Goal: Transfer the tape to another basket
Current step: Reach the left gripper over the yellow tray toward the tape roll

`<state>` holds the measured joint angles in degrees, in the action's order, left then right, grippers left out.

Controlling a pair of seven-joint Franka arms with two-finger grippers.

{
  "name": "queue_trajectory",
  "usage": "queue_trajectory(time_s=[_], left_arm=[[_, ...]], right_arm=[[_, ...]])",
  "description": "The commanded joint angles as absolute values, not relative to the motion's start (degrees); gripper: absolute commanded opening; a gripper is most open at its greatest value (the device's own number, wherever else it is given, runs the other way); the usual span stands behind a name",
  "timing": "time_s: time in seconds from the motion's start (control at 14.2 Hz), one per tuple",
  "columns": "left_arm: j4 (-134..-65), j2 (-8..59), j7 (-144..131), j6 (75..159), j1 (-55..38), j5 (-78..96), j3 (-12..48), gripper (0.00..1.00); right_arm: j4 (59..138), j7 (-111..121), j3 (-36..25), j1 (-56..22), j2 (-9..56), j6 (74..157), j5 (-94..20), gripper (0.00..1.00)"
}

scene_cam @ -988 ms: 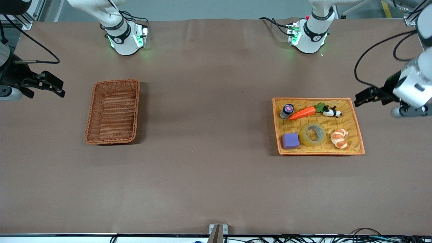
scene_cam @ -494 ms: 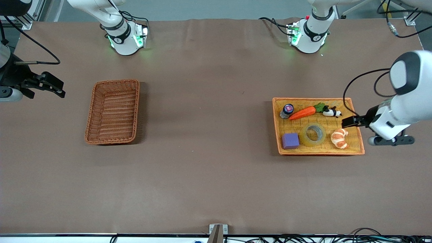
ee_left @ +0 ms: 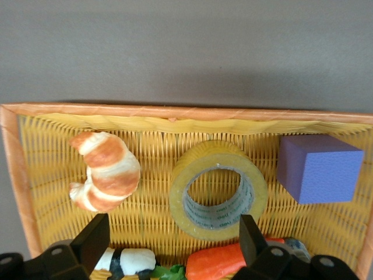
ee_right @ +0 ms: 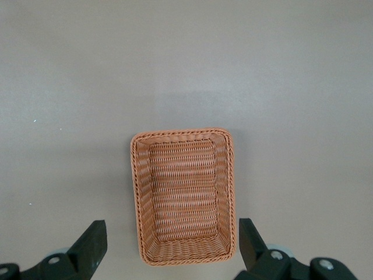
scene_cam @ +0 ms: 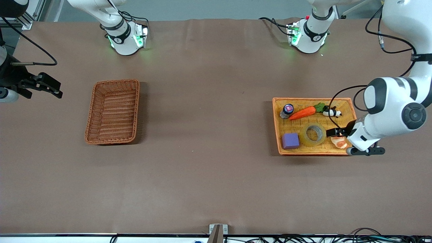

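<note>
Two grippers: left gripper (scene_cam: 334, 132), fingers spread, over the croissant beside the translucent yellowish tape roll (scene_cam: 314, 134); it should centre before descending. Right gripper (scene_cam: 50, 88) waits, spread, near the reddish-brown wicker basket (scene_cam: 113, 110).

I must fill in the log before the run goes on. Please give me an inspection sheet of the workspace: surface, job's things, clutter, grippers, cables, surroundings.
Surface: brown table, bare between the two baskets.
Job's things: tape lies flat in the yellow basket, between the purple cube and the croissant; the reddish-brown basket holds nothing.
Clutter: carrot, small bottle and panda toy, all in the yellow basket.
Grippers: left gripper open, over the yellow basket beside the tape; right gripper open, waiting in the air off the reddish-brown basket, toward the right arm's end of the table.
Cables: black cables on the left arm; more along the table edge nearest the front camera.
Surroundings: two other white robot arms at the far edge of the table.
</note>
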<state>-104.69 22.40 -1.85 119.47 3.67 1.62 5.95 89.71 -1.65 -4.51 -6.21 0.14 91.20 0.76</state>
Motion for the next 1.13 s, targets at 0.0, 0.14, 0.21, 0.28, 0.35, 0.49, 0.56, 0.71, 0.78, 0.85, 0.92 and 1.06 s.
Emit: queue_trajectory(time_s=[0.0,0.14,0.21,0.28,0.35,0.49,0.56,0.71,0.78,0.85,0.92,1.06], left_arm=[[-105.47,24.25,-0.97,122.25,3.52,1.85,6.24,0.98],[-106.08,26.36,-0.97,124.79,3.6,1.93,7.03,0.98],[-107.13,26.89,-0.97,126.37,3.6,1.85,7.03,0.98],[-108.62,27.16,-0.97,128.21,3.6,1.85,7.12,0.98],[-110.2,27.25,-0.97,130.15,3.6,1.85,7.12,0.98],[-113.28,27.25,-0.97,134.02,3.6,1.85,7.21,0.96],[-114.16,27.25,-0.97,134.47,3.69,1.85,7.21,0.93],[-114.52,27.25,-0.97,134.47,3.69,1.85,7.12,0.7],[-114.87,27.25,-0.88,134.56,3.69,1.76,7.12,0.5],[-114.87,27.33,-0.79,134.56,3.6,1.76,7.12,0.28],[-114.87,27.33,-0.88,134.56,3.6,1.76,7.12,0.18],[-114.79,27.25,-1.4,134.21,3.69,1.76,7.12,0.11]], right_arm=[[90.62,-1.67,-2.46,-3.87,-0.09,91.76,-0.09,1.0],[90.62,-1.67,-2.46,-4.48,-0.09,91.84,-0.09,1.0],[90.62,-1.67,-2.46,-4.48,-0.09,91.76,-0.09,1.0],[90.62,-1.58,-2.46,-4.48,-0.09,91.67,-0.09,1.0],[90.53,-1.5,-2.37,-4.57,-0.09,91.5,-0.09,1.0],[90.35,-0.97,-2.29,-4.48,-0.09,91.67,-0.09,1.0],[90.35,-0.79,-2.2,-4.31,-0.09,91.67,-0.09,1.0],[90.44,-0.7,-2.29,-4.22,-0.09,91.5,-0.09,1.0],[90.44,-0.62,-2.29,-4.13,-0.09,91.49,-0.09,1.0],[90.44,-0.62,-2.29,-4.22,-0.09,91.49,-0.09,1.0],[90.44,-0.62,-2.29,-4.31,-0.09,91.49,-0.09,1.0],[90.44,-0.62,-2.37,-4.31,-0.09,91.58,-0.09,1.0]])
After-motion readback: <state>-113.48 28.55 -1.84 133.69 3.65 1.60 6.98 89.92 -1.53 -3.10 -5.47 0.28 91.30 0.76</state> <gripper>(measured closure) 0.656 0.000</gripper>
